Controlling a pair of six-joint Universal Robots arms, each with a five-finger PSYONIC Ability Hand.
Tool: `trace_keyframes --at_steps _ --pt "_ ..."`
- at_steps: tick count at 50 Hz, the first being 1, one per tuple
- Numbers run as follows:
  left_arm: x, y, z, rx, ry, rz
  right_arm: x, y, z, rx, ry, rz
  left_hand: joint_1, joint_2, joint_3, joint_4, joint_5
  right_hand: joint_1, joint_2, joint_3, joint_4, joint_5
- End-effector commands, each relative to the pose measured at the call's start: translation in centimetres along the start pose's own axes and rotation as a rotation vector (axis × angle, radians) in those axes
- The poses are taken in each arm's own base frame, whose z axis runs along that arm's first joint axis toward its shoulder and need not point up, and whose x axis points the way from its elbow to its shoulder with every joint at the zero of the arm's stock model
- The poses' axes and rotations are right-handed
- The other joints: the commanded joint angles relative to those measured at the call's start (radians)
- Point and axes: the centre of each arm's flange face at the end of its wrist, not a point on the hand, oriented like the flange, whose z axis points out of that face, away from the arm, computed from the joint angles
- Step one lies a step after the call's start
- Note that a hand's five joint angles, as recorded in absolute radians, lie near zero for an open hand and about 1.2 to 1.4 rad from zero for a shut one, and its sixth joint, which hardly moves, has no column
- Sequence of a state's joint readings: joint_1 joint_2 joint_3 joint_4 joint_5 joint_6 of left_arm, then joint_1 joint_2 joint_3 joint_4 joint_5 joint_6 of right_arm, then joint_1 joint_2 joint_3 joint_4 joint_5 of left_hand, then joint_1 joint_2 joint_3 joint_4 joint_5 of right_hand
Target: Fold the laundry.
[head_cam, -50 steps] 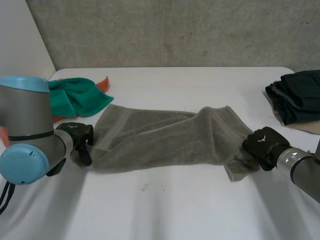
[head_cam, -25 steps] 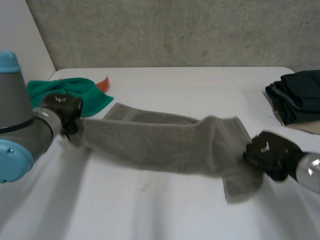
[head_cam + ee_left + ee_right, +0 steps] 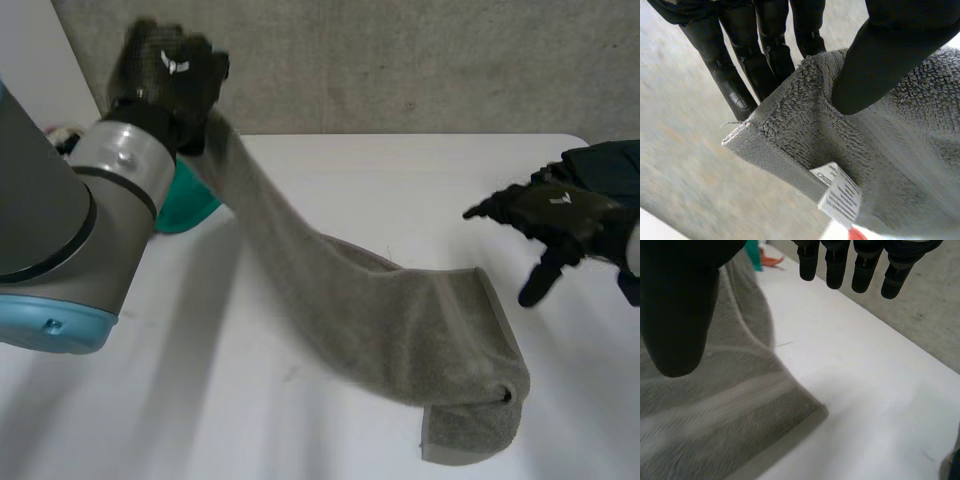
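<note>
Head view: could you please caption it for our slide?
Left hand holds one end of the grey towel raised; right hand hovers open nearby.

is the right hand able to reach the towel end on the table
Likely yes: the right hand is open and empty, and the low end of the grey towel lies near it, nothing between.

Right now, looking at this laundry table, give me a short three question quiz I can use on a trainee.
1. True or false: the left hand, held high, pinches the grey towel near a corner.
2. The right hand is: A) shut on the towel; B) open, apart from the towel; C) curled, holding nothing.
3. Fill in: the towel's lower end lies folded over on the white ____.
Key: 1 true; 2 B; 3 table.
</note>
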State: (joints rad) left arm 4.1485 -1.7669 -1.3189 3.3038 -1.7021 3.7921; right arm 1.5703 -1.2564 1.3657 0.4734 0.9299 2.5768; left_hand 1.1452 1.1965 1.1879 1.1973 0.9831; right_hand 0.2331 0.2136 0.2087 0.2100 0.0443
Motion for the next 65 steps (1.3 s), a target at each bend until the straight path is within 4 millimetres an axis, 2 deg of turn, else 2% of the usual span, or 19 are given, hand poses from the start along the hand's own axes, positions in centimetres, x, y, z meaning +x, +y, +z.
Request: trace_keyframes --at_steps 1,14,15,17,18,22,23,26,27,31,34,37,44,50,54,60,61,64,65 --pt "-1.2 -4.9 -1.1 0.169 -0.061 -0.001 -1.5 -0.9 5.7 -0.036 0.023 0.006 0.251 0.200 0.208 0.199 0.239 -0.059 -0.039 -0.034 -0.036 -0.044" --pt "-1.4 -7.2 -2.6 0.233 -0.057 -0.014 -5.7 3.0 13.5 -0.104 -0.078 0.009 0.251 0.200 0.208 0.199 0.239 -0.041 -0.021 -0.016 -0.018 -0.026" --pt "-1.4 -7.1 -2.6 0.232 -0.058 -0.015 -5.5 3.4 14.0 -0.115 -0.055 0.006 0.251 0.200 0.208 0.199 0.239 0.437 0.457 0.462 0.460 0.451" --pt "-1.4 -7.0 -2.5 0.225 -0.059 -0.012 -5.0 3.1 14.1 -0.114 -0.018 -0.003 0.251 0.200 0.208 0.199 0.239 1.082 1.101 1.106 1.105 1.096" --pt "-1.4 -7.0 -2.5 0.224 -0.058 -0.012 -4.7 2.7 13.9 -0.108 0.005 -0.008 0.251 0.200 0.208 0.199 0.239 1.162 1.182 1.187 1.185 1.177" --pt "-1.2 -6.4 -2.4 0.206 -0.057 -0.003 -2.9 -2.1 11.1 0.001 0.169 -0.075 0.251 0.200 0.208 0.199 0.239 1.163 1.183 1.188 1.186 1.177" --pt "-1.3 -6.3 -2.3 0.202 -0.060 0.000 -2.0 -4.3 9.2 0.061 0.230 -0.104 0.251 0.200 0.208 0.199 0.239 1.163 1.183 1.188 1.186 1.177" --pt "-1.7 -5.2 -1.9 0.165 -0.070 0.019 -1.0 -7.0 6.0 0.133 0.299 -0.180 0.251 0.200 0.208 0.199 0.239 1.163 1.183 1.188 1.186 1.177" --pt "-2.0 -4.6 -1.7 0.149 -0.078 0.025 0.3 -8.2 3.8 0.152 0.359 -0.246 0.251 0.200 0.208 0.199 0.239 1.163 1.183 1.188 1.186 1.177" --pt "-3.2 -1.8 -1.0 0.061 -0.110 0.061 2.0 -9.9 -1.1 0.157 0.483 -0.387 0.251 0.200 0.208 0.199 0.239 1.163 1.183 1.188 1.186 1.177" --pt "-3.5 -0.6 -1.1 0.019 -0.110 0.064 1.8 -10.9 -3.8 0.172 0.531 -0.436 0.251 0.200 0.208 0.199 0.239 1.163 1.183 1.188 1.186 1.177" --pt "-3.2 0.1 -1.6 -0.003 -0.097 0.066 1.0 -11.0 -5.2 0.166 0.533 -0.442 0.251 0.200 0.208 0.199 0.239 1.163 1.183 1.188 1.186 1.177" --pt "-0.8 3.5 -3.2 -0.114 -0.004 0.076 -1.5 -5.4 -6.8 -0.127 0.355 -0.435 0.251 0.200 0.208 0.199 0.239 1.163 1.183 1.188 1.186 1.177" --pt "2.6 9.5 -3.3 -0.294 0.116 0.099 -2.7 -1.0 -5.5 -0.313 0.210 -0.549 0.251 0.200 0.208 0.199 0.239 1.163 1.183 1.188 1.186 1.177" --pt "3.8 11.3 -1.7 -0.324 0.134 0.112 -0.7 0.5 -1.6 -0.327 0.213 -0.523 0.251 0.200 0.208 0.199 0.239 1.163 1.183 1.188 1.186 1.177" --pt "2.6 9.6 3.6 -0.205 0.033 0.101 3.3 -2.3 2.7 -0.189 0.406 -0.461 0.251 0.200 0.208 0.199 0.239 1.163 1.183 1.188 1.186 1.177" --pt "1.9 8.5 5.6 -0.139 -0.022 0.094 3.4 -3.0 3.2 -0.157 0.432 -0.462 0.251 0.200 0.208 0.199 0.239 1.163 1.183 1.188 1.186 1.177" --pt "0.2 6.2 8.2 -0.024 -0.115 0.077 4.2 -6.5 4.7 0.011 0.548 -0.488 0.251 0.200 0.208 0.199 0.239 1.163 1.183 1.188 1.186 1.177" --pt "-1.3 3.9 9.7 0.073 -0.192 0.068 4.6 -7.5 4.9 0.064 0.586 -0.498 0.251 0.200 0.208 0.199 0.239 1.163 1.183 1.188 1.186 1.177"
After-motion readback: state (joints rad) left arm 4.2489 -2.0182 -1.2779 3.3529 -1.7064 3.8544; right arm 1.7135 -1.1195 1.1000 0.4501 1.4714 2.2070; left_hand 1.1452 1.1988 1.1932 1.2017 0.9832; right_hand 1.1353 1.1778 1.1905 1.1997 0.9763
